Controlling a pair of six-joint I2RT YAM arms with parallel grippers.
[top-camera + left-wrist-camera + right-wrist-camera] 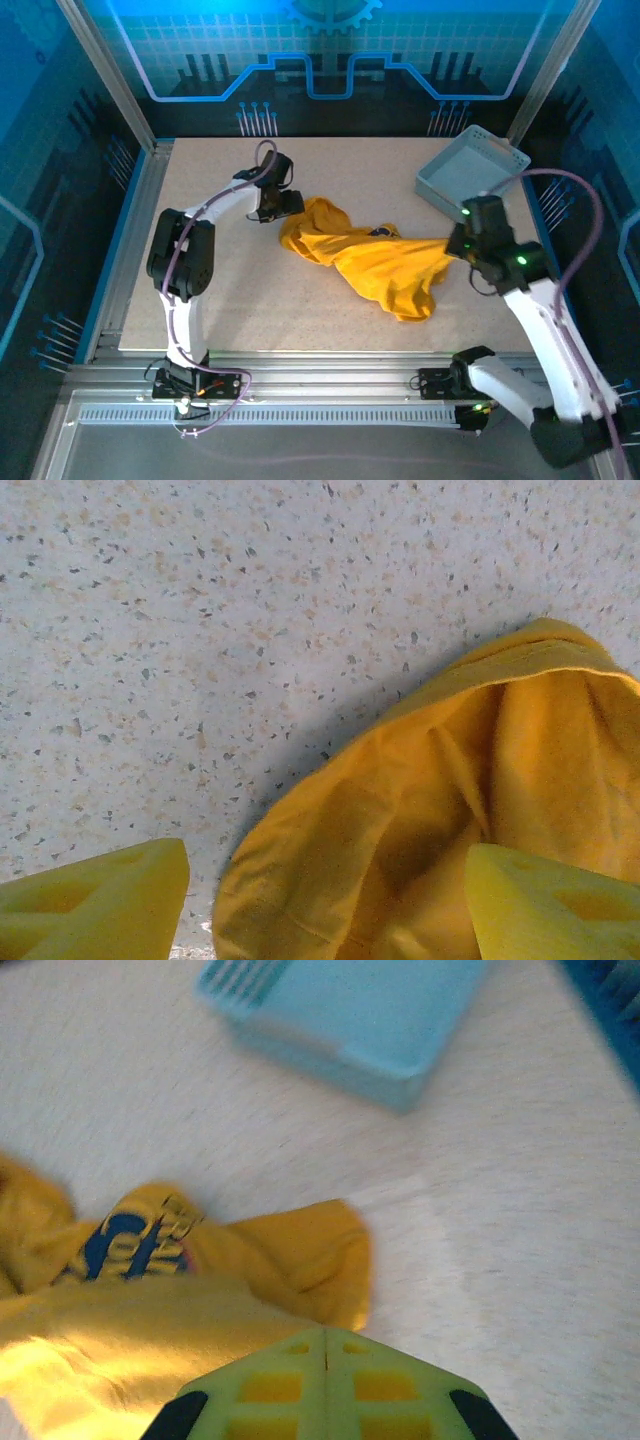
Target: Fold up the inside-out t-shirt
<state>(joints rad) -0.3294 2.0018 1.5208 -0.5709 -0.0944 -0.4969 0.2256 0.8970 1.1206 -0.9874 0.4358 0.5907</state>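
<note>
The inside-out t-shirt [380,265] lies crumpled in the middle of the table, mustard yellow, with a bit of its dark navy print [383,232] showing. My left gripper [283,207] hovers at the shirt's far left end. In the left wrist view it [325,915] is open, with a fold of the t-shirt [420,810] between its yellow fingers [100,900]. My right gripper [458,243] is at the shirt's right tip, which is drawn out towards it. In the right wrist view it [325,1345] is shut, and the t-shirt [280,1260] runs under its tips beside the print [125,1245].
A pale blue-grey perforated basket [470,170] stands tilted at the back right of the table [220,300], just beyond the right gripper; the right wrist view has the basket [350,1010] near its top. Metal frame posts border the table's left and right sides.
</note>
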